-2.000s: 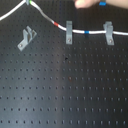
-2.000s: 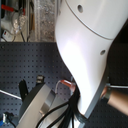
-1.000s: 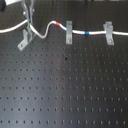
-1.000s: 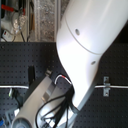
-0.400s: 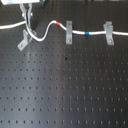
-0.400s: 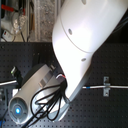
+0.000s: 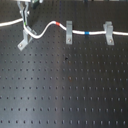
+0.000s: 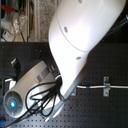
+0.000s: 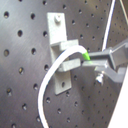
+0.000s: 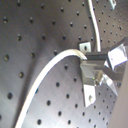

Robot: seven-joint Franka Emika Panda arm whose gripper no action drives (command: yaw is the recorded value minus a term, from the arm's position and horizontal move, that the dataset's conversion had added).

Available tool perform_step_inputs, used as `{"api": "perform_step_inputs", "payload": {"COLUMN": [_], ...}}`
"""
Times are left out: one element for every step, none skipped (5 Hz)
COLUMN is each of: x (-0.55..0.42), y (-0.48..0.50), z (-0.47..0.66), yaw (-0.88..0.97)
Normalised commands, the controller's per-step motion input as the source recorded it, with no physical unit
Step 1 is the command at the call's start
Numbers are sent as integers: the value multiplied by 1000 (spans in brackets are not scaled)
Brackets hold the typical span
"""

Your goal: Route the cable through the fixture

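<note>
The white cable (image 7: 50, 27) runs through two slim grey clips, with a red band (image 7: 61, 23) and a blue band (image 7: 87, 33), then curves left to the grey fixture (image 7: 24, 39). My gripper (image 7: 23, 20) is right above the fixture, shut on the cable beside its green band (image 9: 86, 56). In the first wrist view the cable (image 9: 57, 67) lies between the fixture's two prongs (image 9: 62, 50). The fingers (image 9: 111, 56) are just beside the slot. The second wrist view shows the cable (image 10: 50, 75) arching up to the fingers (image 10: 107, 59).
Two slim upright clips (image 7: 68, 33) (image 7: 107, 32) stand to the fixture's right in the first exterior view. A black perforated board (image 7: 65, 85) lies under everything. In the second exterior view the white arm (image 8: 80, 40) hides most of the scene; one clip (image 8: 105, 86) shows.
My gripper has carried the cable's free part leftward and down to the fixture. The cable now sits lower at the prongs and trails off to the first exterior view's left.
</note>
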Motion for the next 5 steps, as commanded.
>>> {"api": "perform_step_inputs", "payload": {"x": [0,-44,-161,-57,-11], "y": [-9,-67,1,150,385], "z": [84,251,244,147,121], "yaw": [17,54,100,0,26]}}
